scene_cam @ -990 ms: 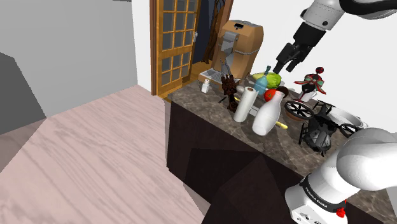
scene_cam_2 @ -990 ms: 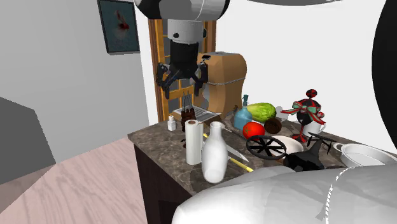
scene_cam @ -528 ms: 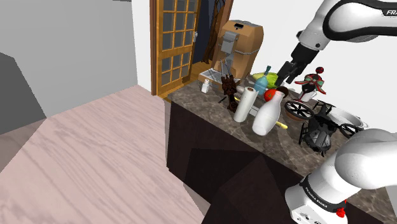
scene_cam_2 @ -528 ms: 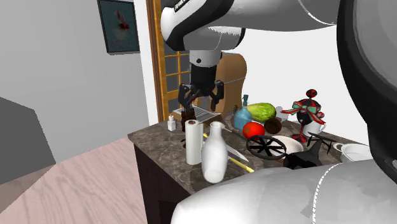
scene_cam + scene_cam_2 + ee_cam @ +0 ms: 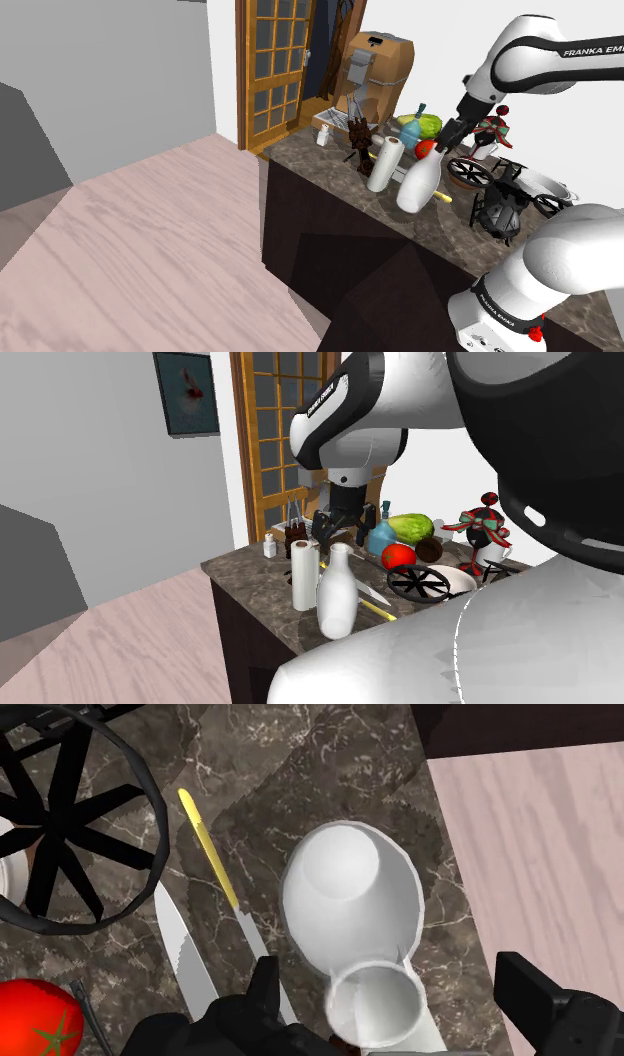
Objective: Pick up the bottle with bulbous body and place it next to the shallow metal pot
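Bottle (image 5: pixel 350 904): standing on the counter (image 5: pixel 318 165), untouched.
Gripper (image 5: pixel 390 986): hovering above it, fingers (image 5: pixel 265 994) standing apart, pinching nothing.
Progress: nothing done; grasping, lifting and placing by the pot (image 5: pixel 552 186) are waiting.

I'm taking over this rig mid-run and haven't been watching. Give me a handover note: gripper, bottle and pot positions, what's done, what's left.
Gripper: open, empty, hanging just above the white bulbous bottle, not touching it.
Bottle: upright near the counter front edge, beside a white paper roll.
Shallow pot: at the shoulder view's right, partly hidden.
Done: nothing yet; the bottle is ungripped, away from the pot.
Left: descend, close on the bottle, lift it, set it next to the pot.
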Motion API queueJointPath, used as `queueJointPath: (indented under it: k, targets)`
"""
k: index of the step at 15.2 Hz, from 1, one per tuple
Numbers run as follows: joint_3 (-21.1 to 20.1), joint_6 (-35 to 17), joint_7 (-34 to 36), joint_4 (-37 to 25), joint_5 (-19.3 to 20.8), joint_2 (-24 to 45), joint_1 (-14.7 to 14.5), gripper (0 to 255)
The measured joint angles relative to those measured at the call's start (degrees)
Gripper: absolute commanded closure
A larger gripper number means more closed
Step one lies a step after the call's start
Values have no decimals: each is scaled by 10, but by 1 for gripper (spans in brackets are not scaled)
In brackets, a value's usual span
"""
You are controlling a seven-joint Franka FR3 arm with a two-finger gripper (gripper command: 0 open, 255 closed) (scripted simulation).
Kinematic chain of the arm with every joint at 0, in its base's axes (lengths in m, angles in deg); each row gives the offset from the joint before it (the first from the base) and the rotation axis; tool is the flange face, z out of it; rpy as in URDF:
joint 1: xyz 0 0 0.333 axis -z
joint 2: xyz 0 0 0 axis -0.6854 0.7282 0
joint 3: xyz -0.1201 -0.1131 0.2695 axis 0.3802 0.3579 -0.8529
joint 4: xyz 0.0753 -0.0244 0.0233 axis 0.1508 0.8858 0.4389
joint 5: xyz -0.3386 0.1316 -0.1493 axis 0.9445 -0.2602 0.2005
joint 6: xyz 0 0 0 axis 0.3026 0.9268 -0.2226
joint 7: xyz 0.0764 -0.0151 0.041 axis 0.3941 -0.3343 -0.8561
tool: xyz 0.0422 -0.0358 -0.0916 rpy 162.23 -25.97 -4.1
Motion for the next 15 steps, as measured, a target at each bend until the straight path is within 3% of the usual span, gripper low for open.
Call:
queueJointPath:
  k: [7,13,14,15]
  targets:
    - [13,-61,-4,38,8,24,2,0]
    - [14,-69,-4,40,8,29,1,0]
    - [14,-69,-4,40,8,29,1,255]
    - [14,-69,-4,40,8,29,1,255]
